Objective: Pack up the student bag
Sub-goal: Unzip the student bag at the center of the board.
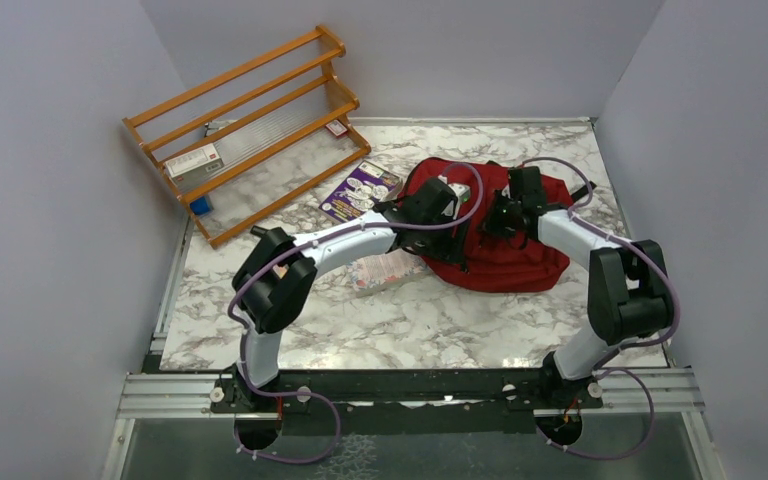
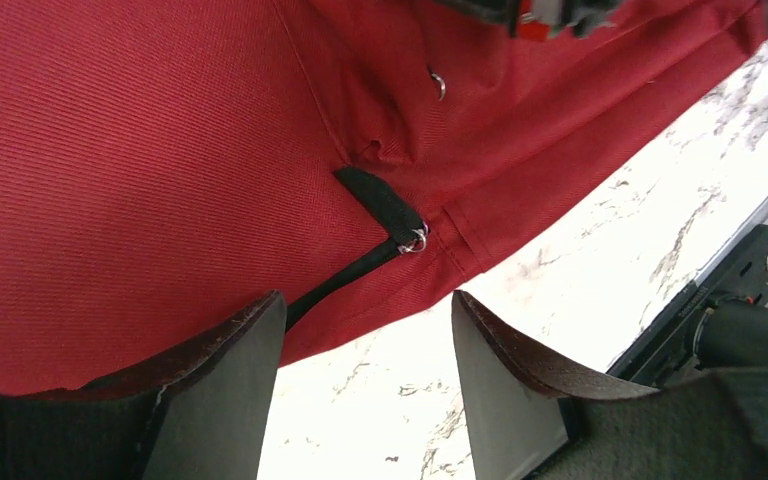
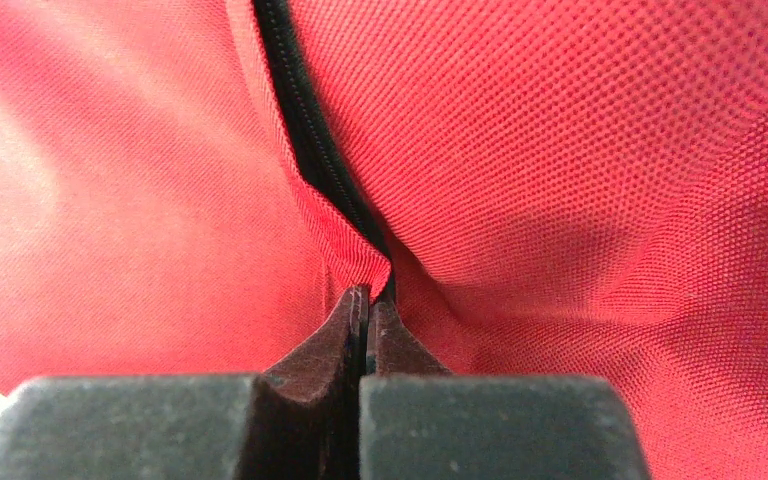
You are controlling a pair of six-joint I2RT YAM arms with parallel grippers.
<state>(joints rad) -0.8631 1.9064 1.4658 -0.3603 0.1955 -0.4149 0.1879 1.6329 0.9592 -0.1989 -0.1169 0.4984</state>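
Over the dark red student bag (image 1: 505,250), slumped on the marble table (image 1: 410,330), both arms reached in. The right gripper (image 3: 368,300) was pinched tight, apparently on the bag's fabric edge beside the black zipper (image 3: 310,130), while the left gripper (image 2: 365,310) hung fairly wide and empty above the bag's near edge, close to a black pull tab (image 2: 380,205). Opening the bag seemed the step in hand; next, the pinched edge would likely need lifting so the mouth gaped for the books (image 1: 385,270) lying just left of the bag.
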